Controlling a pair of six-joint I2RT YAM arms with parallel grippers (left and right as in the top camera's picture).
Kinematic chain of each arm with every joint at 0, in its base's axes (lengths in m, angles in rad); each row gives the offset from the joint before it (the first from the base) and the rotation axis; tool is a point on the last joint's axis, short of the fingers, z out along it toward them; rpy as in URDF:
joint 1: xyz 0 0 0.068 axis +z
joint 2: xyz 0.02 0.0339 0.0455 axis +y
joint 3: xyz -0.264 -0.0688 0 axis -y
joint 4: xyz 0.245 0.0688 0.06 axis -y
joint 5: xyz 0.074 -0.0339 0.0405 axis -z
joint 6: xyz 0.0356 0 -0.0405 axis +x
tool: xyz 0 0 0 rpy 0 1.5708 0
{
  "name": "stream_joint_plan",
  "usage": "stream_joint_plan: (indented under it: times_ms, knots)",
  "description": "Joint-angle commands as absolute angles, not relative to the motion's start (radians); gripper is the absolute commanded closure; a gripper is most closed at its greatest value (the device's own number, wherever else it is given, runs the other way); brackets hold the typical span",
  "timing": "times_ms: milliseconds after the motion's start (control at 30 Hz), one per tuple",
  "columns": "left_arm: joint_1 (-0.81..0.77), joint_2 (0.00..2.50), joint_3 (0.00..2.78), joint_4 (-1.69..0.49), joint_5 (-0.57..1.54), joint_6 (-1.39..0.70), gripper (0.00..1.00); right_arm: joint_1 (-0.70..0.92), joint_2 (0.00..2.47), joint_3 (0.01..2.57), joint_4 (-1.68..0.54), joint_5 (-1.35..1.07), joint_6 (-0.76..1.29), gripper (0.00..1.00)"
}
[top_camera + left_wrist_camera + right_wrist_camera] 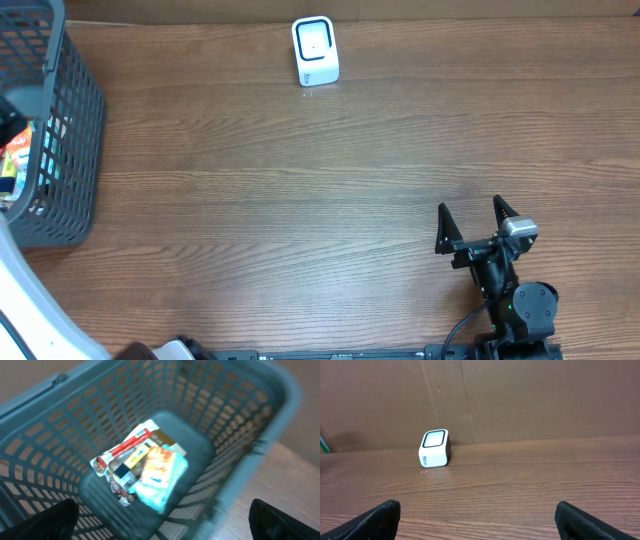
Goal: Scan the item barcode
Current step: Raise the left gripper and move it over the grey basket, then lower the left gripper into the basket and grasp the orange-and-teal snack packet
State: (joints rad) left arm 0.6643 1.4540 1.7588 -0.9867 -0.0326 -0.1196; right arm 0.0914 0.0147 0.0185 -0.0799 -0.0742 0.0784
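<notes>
Left end effector [162,515] over the basket [280,390] — jaws wide, nothing held.
It hangs above the basket's mouth, likely to pick an item; the red-and-white tube [125,448] lies flat atop the packets [160,472] on the basket floor, long axis diagonal in the wrist view. Well away from the basket, the right end effector [471,205] — open, empty — faces the scanner [315,50].

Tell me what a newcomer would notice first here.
A white scanner stands alone at the far edge of the table. At the left, a grey basket holds bright packets. The right gripper sits open at the front right, empty.
</notes>
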Motion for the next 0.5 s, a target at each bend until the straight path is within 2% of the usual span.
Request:
stream_joint_plan:
  times_ms: [0, 200, 467]
  knots:
    - [0.743, 1.487, 1.776, -0.976, 0.086, -0.042, 0.0, 0.088, 0.003, 0.008, -0.077, -0.076, 0.082, 0.0]
    - [0.825, 1.544, 1.776, -0.958, 0.126, -0.022, 0.0, 0.088, 0.003, 0.008, -0.077, -0.076, 0.082, 0.0]
    - [0.832, 1.6, 1.776, -0.952, 0.125, 0.009, 0.0, 0.088, 0.003, 0.008, -0.077, -0.076, 0.082, 0.0]
